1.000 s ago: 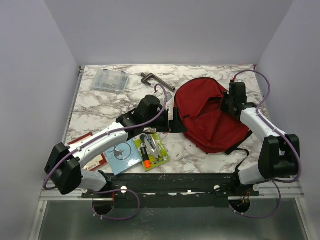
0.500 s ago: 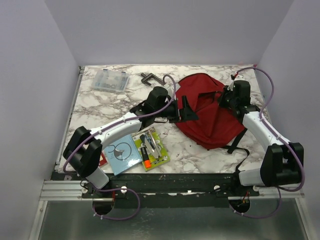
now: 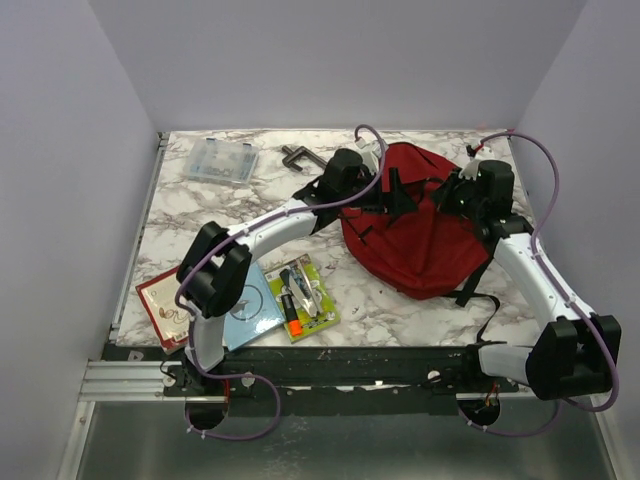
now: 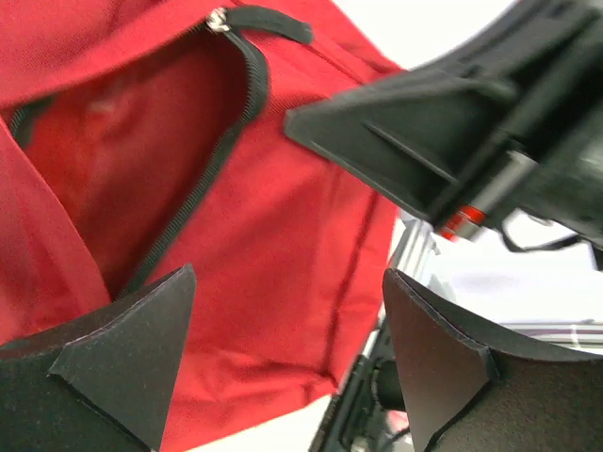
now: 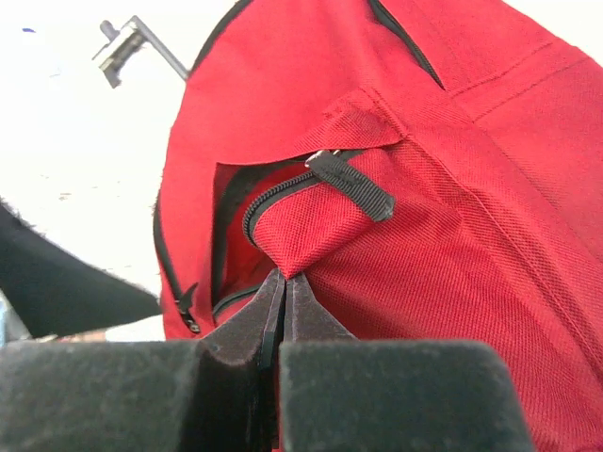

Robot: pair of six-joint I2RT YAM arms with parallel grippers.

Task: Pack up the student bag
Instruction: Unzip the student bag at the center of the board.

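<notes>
The student bag [image 3: 420, 235], a big red backpack with dark zips, lies at the right back of the marble table. My right gripper [image 3: 455, 190] is shut on a fold of its red fabric [image 5: 311, 226] just under a zip pull [image 5: 353, 184], holding the edge of the opening up. My left gripper [image 3: 395, 193] hovers open at the bag's left upper side, facing the right one. In the left wrist view its fingers [image 4: 122, 348] stand wide apart with red cloth [image 4: 273, 245] and my black right gripper behind them. The unzipped opening [image 4: 122, 151] shows to the upper left.
A clear plastic box [image 3: 220, 160] and a dark metal clamp [image 3: 300, 157] lie at the back left. Near the front left are a green stationery pack [image 3: 303, 295], a blue book [image 3: 250, 305] and a red booklet [image 3: 165, 305]. Black straps [image 3: 478, 290] trail off the bag's right side.
My left arm has reached right and back until its gripper is over the bag. The right gripper has drawn the bag's edge back and up. The left jaws have narrowed slightly.
</notes>
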